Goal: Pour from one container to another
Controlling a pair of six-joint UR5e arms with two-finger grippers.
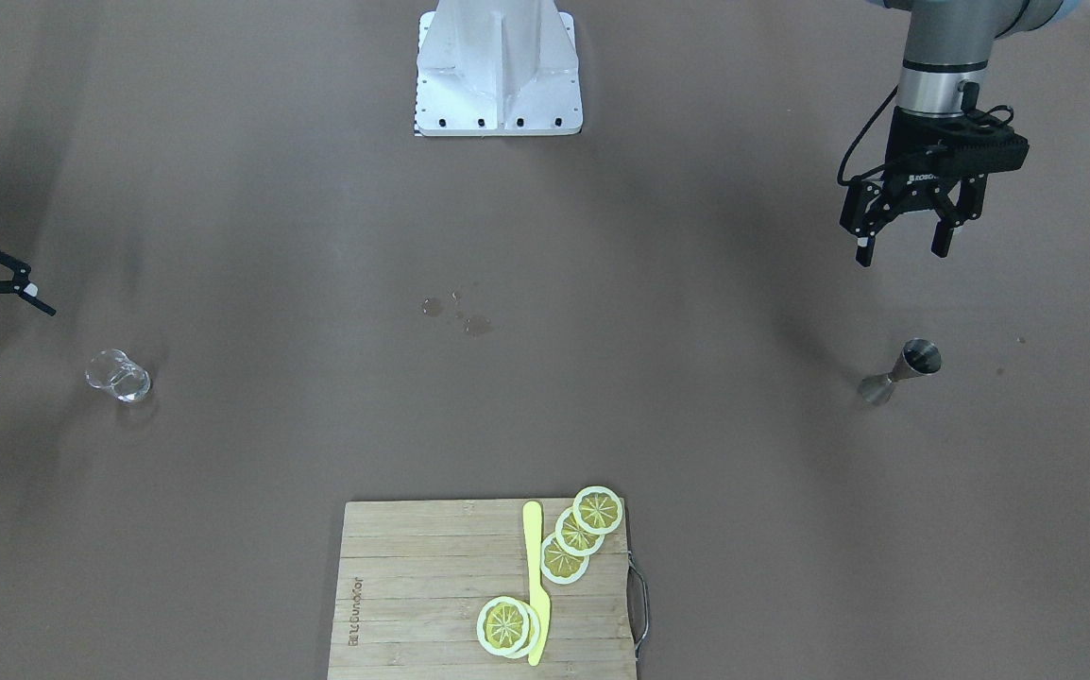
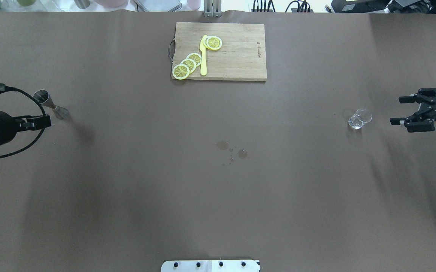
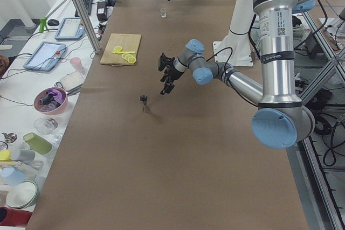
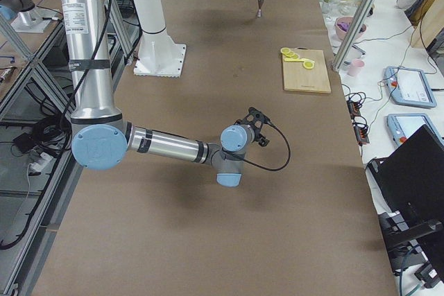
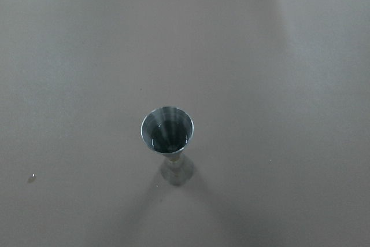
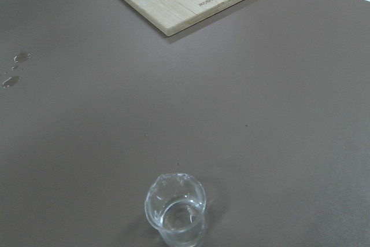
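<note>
Left gripper (image 1: 902, 252) hangs over the table near the jigger (image 1: 899, 373), jaws apart, empty. Right gripper (image 2: 396, 110) sits beside the glass (image 2: 359, 118), jaws apart, not touching. Jigger is upright with what looks like liquid in it, well apart from the glass. Risks: jigger is narrow-waisted and top-heavy, so an off-centre finger likely tips it. Glass is light, so a one-sided push slides it. Wet drops (image 2: 232, 149) mid-table.
</note>
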